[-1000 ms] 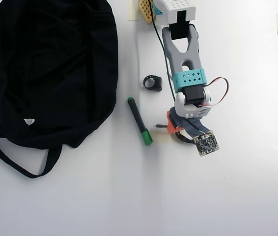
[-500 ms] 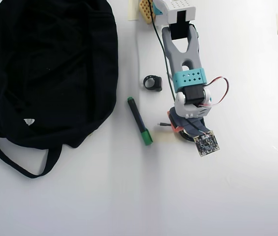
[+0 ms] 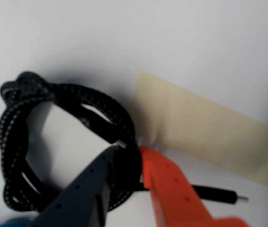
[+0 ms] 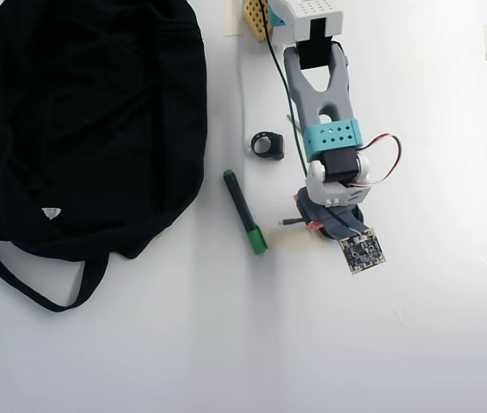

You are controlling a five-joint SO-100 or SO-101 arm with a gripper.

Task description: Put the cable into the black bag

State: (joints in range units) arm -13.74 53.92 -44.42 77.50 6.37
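White and matte, the worktop [image 4: 416, 344] carries everything, and the black bag [image 4: 80, 129] serves as the landmark. It lies at the left of the overhead view, a limp, rounded fabric sack with creases, a small pale tag near its lower edge and a strap looping out below it.

Just right of the bag's lower right edge lies a slim marker [image 4: 243, 211], dark-barrelled with a green cap, set at a slant. Further right of the bag and higher sits a small black ring-shaped object [image 4: 267, 144].

Well to the right of the bag stands the arm [image 4: 321, 95], grey and white plastic with a teal perforated band, red and white wires curling off its side.

The cable [image 3: 18, 137], well apart from the bag and beneath the arm's wrist, is a black braided cord flecked with white, wound in a loose coil with a knot-like bundle. One straight plug end juts left.

The tool [image 3: 130, 150], one finger dark blue-grey and one orange, both dotted with small holes, pinches the coil's left side beside a strip of beige tape [image 3: 205, 132].
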